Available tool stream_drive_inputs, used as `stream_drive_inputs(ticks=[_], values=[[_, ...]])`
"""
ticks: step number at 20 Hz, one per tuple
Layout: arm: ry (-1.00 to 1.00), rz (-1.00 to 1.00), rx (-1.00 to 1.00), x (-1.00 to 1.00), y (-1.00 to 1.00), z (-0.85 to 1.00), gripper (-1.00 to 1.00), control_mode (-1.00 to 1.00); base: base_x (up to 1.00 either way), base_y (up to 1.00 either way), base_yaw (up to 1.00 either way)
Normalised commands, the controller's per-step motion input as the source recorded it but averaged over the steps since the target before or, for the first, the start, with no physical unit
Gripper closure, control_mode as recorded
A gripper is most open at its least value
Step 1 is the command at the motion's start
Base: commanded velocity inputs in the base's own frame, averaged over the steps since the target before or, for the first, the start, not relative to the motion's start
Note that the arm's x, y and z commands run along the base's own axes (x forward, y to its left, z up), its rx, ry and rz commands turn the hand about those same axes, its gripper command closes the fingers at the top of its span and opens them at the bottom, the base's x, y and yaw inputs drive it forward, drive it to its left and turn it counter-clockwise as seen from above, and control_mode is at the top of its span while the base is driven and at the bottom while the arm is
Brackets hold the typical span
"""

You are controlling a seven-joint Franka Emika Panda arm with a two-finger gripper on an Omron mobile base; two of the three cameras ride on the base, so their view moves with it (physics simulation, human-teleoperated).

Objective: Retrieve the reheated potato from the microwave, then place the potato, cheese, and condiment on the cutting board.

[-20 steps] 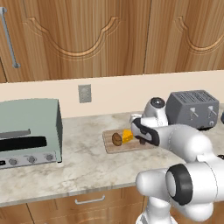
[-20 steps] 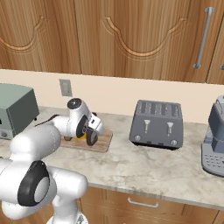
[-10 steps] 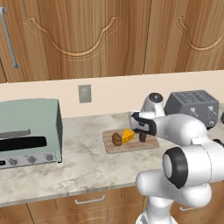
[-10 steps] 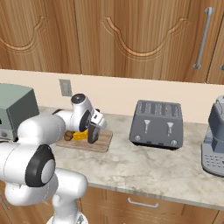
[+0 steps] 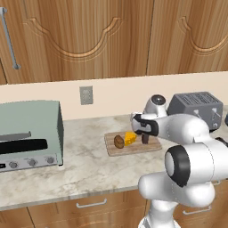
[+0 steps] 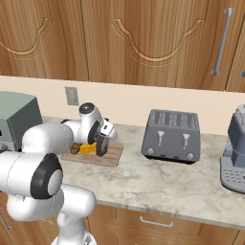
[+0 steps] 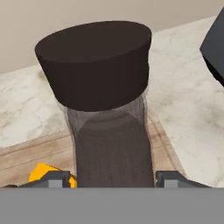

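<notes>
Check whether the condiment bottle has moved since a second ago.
No. The condiment now stands on the cutting board, right of the cheese; earlier, it stood there too.

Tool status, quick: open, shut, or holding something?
Tool: open, jaws straddling the condiment standing on the cutting board.

My own forearm covered most of the condiment (image 5: 145, 138) in the left base view. In the hand view its base ran under the bottom edge, and the cheese (image 7: 43, 173) showed only as a corner. Whether my fingertips (image 7: 52, 178) touched the bottle, I couldn't tell.
</notes>
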Motion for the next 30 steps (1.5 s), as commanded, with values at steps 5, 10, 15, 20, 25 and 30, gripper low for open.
stream_drive_inputs(ticks=[5,10,15,20,25,30], values=[[-0.09,0.00,0.00,-0.13,0.00,-0.13,-1.00,-1.00,0.00,0.00,0.00],[-0.02,0.00,0.00,-0.18,0.00,-0.01,-1.00,-1.00,0.00,0.00,0.00],[0.00,0.00,0.00,-0.21,0.01,0.00,-1.00,-1.00,0.00,0.00,0.00],[0.00,0.00,0.00,-0.27,0.00,0.02,-1.00,-1.00,0.00,0.00,0.00],[0.00,0.00,0.00,-0.24,0.00,0.01,-1.00,-1.00,0.00,0.00,0.00],[0.00,0.00,0.00,-0.29,-0.02,0.04,-1.00,-1.00,0.00,0.00,0.00]])
